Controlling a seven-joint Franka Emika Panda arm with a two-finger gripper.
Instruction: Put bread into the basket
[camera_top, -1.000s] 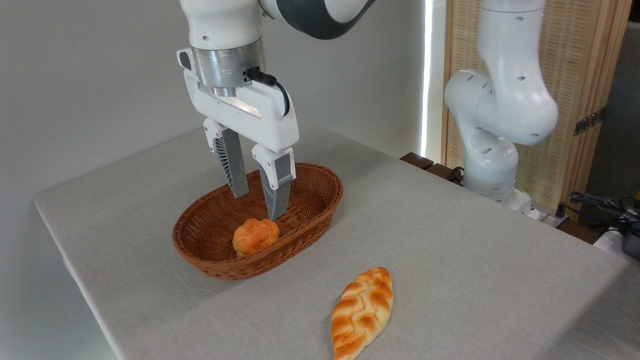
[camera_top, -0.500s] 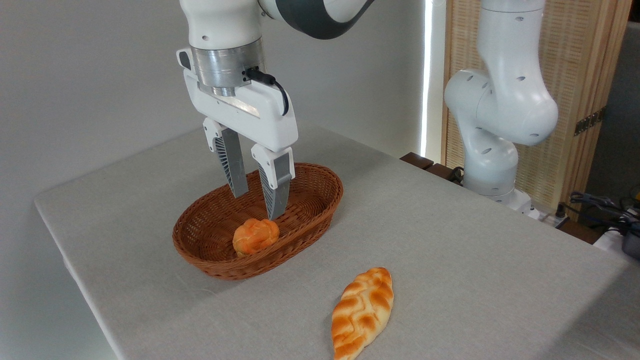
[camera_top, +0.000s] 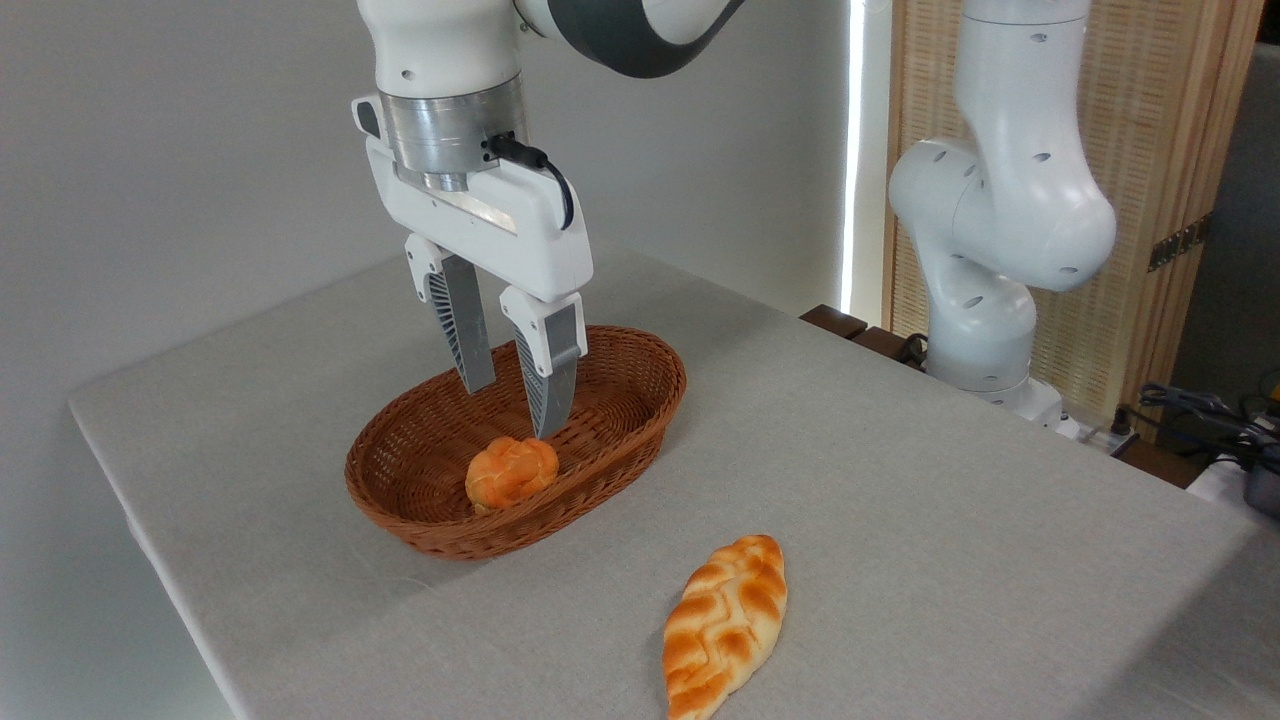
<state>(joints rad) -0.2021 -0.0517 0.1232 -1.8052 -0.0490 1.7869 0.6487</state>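
The bread (camera_top: 726, 624), a long braided golden-brown loaf with pointed ends, lies on the table near the front edge, to the right of and in front of the basket. The oval brown wicker basket (camera_top: 620, 425) stands mid-table. My gripper (camera_top: 512, 410) hangs over the basket's inside, fingers pointing down, open and holding nothing. Its fingertips are well above a small round orange bun (camera_top: 511, 473) that rests inside the basket.
The grey cloth-covered table (camera_top: 900, 480) ends at its left and front edges close to the basket and loaf. The arm's white base (camera_top: 985, 300) stands at the back right, with cables (camera_top: 1200, 410) and a slatted wooden screen (camera_top: 1150, 150) behind it.
My gripper has stayed still above the basket. The bun, the bread and the basket have not moved.
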